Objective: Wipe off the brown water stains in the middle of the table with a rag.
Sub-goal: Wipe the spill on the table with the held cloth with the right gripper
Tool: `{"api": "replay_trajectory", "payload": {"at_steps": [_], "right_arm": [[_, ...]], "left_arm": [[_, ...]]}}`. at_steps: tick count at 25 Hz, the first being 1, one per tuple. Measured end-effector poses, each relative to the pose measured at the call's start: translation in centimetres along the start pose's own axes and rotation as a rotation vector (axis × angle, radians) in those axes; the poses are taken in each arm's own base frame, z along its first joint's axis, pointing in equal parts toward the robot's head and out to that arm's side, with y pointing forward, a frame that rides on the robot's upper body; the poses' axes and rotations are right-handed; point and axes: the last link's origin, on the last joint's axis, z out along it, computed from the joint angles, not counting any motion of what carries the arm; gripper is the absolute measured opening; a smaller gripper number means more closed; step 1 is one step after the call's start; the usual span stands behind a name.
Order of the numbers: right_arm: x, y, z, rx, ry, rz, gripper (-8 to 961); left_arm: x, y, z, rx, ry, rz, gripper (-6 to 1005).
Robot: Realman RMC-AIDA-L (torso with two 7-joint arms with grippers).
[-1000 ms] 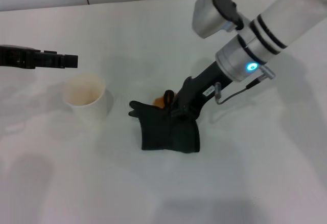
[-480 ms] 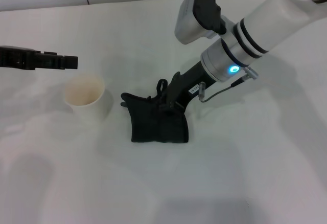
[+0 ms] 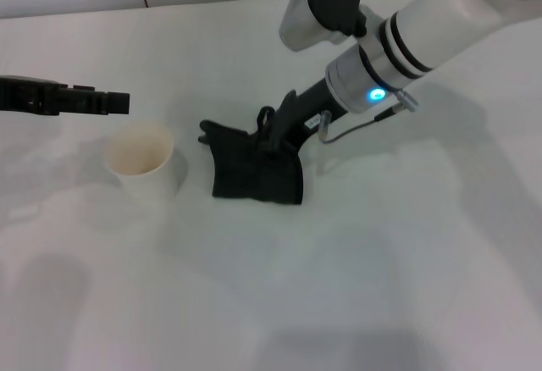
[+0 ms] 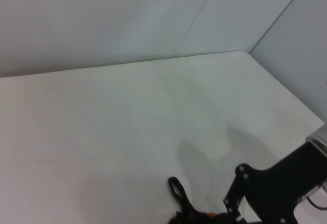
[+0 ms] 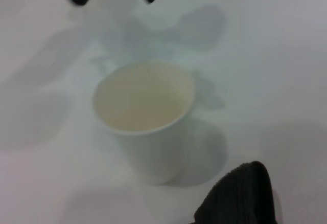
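White tabletop [image 3: 381, 286] spreads across the whole scene, and we read it from left to right. At the far left, our left claw [image 3: 114, 101] hangs idle above the surface, parked behind the paper cup [image 3: 141, 161]; its fingers stand wide open. The cup stands upright and looks empty, with the rag just beside it.

In the middle, the black rag [image 3: 254, 172] lies bunched and folded on the tabletop, pressed down by our right claw [image 3: 275, 138], which is clenched on the cloth's upper edge. The arm slants up and away to the right.

We judge the wipe to be well under way. In the head view no brown water stains show on the bare surface around the cloth, so the blotch is either covered by the rag or already soaked up. The left wrist view does show a small orange speck [image 4: 208, 215] at the claw, next to the cloth, so some stain may remain. What is left, we think, is another pass and then lifting the rag to check.
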Motion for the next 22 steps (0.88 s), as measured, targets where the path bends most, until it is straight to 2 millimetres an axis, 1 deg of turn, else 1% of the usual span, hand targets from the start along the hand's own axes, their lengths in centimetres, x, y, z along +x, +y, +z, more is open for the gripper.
{"api": "replay_trajectory", "payload": {"at_steps": [1,6,13,16,22], "right_arm": [[-0.3,-0.6,-0.2,0.033,-0.009,0.003,69],[-0.6,-1.8,-0.7,0.101,-0.016,0.008,69],[-0.1,-3.1,-1.5,0.163,-0.02,0.034,69],[0.2,-2.9,-1.5,0.151,-0.006,0.028,69],[1.5,-1.6,-1.3,0.066,0.071,-0.009,69]], "left_arm": [[0.0,0.0,0.0,0.0,0.0,0.0,892],[0.0,0.0,0.0,0.0,-0.002,0.0,892],[0.0,0.0,0.1,-0.002,-0.004,-0.001,892],[-0.1,0.0,0.1,-0.001,-0.004,-0.003,892],[-0.1,0.0,0.1,-0.002,-0.005,-0.004,892]]}}
